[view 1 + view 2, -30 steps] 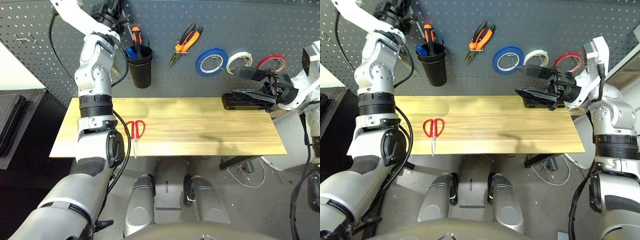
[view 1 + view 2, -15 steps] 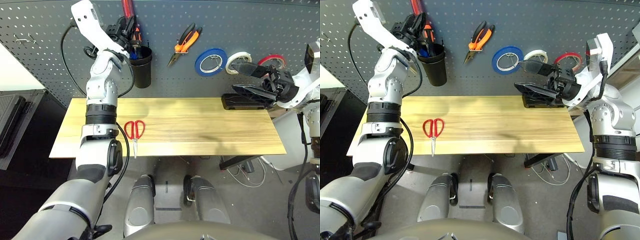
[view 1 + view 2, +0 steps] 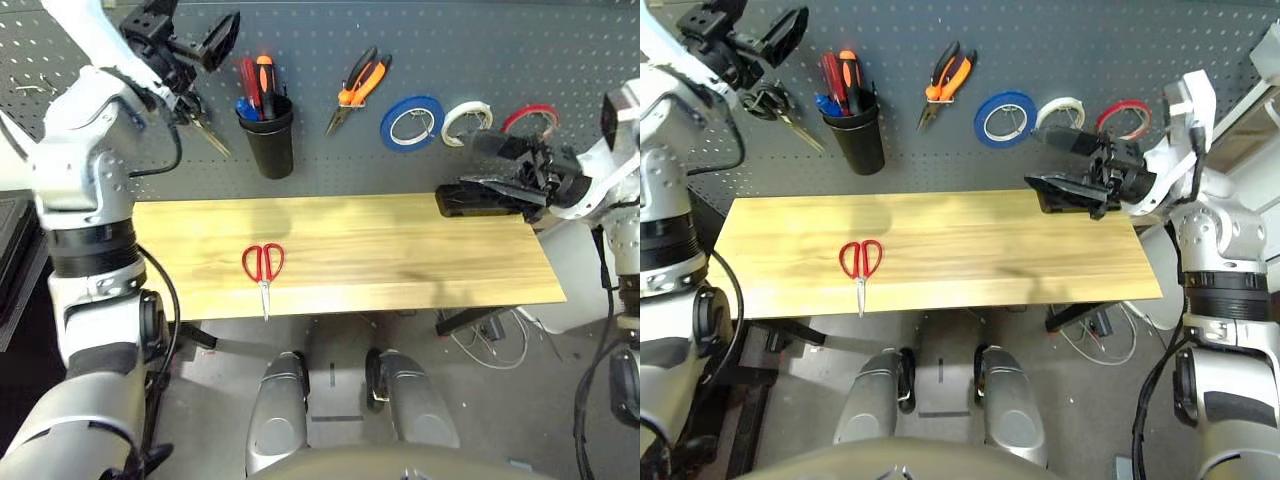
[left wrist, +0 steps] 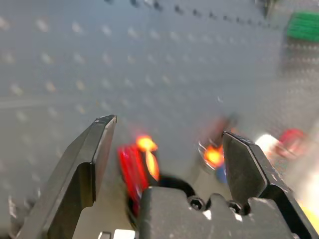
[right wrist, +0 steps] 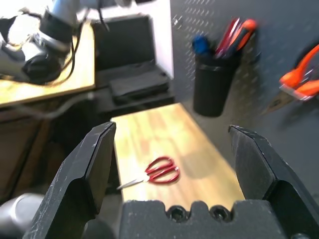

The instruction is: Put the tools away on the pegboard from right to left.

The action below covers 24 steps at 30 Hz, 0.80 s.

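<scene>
On the far pegboard (image 3: 560, 50), three of the tools are already hanging or standing in place: the thin red tape ring (image 3: 530, 117) at the right, the orange-handled pliers (image 3: 357, 85), and the red-handled screwdriver (image 3: 249, 82) in the black cup (image 3: 268, 140). The red-handled scissors (image 3: 263, 268) are lying flat on the wooden table (image 3: 420, 250), left of centre, blades pointing to the near edge. That last tool looks to be the step in hand. The left gripper (image 3: 190, 45) is hovering high by the board, left of the cup, jaws spread wide and holding nothing, well apart from the scissors; it needs to descend. The right gripper (image 3: 500, 170) is waiting wide open and empty over the table's far right end.
</scene>
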Tool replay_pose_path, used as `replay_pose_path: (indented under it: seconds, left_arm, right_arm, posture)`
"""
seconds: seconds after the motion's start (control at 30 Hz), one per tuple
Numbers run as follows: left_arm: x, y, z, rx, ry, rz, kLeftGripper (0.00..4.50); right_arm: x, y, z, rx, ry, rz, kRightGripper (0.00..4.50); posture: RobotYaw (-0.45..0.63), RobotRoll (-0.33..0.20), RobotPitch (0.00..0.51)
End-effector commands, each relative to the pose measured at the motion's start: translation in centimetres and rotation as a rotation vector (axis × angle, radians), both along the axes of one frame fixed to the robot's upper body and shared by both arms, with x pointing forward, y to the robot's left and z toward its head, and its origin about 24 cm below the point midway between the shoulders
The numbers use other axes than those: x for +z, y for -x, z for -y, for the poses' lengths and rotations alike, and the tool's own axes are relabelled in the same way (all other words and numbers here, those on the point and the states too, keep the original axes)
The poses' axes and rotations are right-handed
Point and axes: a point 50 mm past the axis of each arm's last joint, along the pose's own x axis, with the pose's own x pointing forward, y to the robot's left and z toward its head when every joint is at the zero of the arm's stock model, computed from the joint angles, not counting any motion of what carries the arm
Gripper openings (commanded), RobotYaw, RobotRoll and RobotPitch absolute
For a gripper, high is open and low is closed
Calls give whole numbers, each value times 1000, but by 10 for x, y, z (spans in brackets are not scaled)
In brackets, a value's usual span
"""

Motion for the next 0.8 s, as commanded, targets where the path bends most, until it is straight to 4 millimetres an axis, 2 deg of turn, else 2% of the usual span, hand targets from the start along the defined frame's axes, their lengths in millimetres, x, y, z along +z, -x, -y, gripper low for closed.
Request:
replay_pose_path:
  seconds: [0.03,0.17,0.27,0.4,0.57,0.8]
  left_arm:
    - [-38,31,13,-205,-93,-303,4432]
    - [-93,53,13,-217,-108,-595,4432]
    - [-133,52,8,-103,-53,-707,4432]
    - [-189,46,1,56,-84,-821,4432]
    - [-232,25,0,197,-51,-821,4432]
    - [-266,-1,-12,434,-52,-775,4432]
  right_arm:
    - [-16,1,-3,27,61,-24,4500]
    - [-26,1,-11,70,108,-25,4500]
    - [-33,2,-14,90,167,-36,4500]
    - [-44,4,-17,99,251,-18,4500]
    - [-57,12,-22,105,284,-5,4500]
    - [-78,29,-30,106,337,-19,4500]
  posture:
    - [35,0,109]
    - [44,0,108]
    - [33,0,111]
    - [9,0,119]
    - [-23,0,133]
    - [-85,0,184]
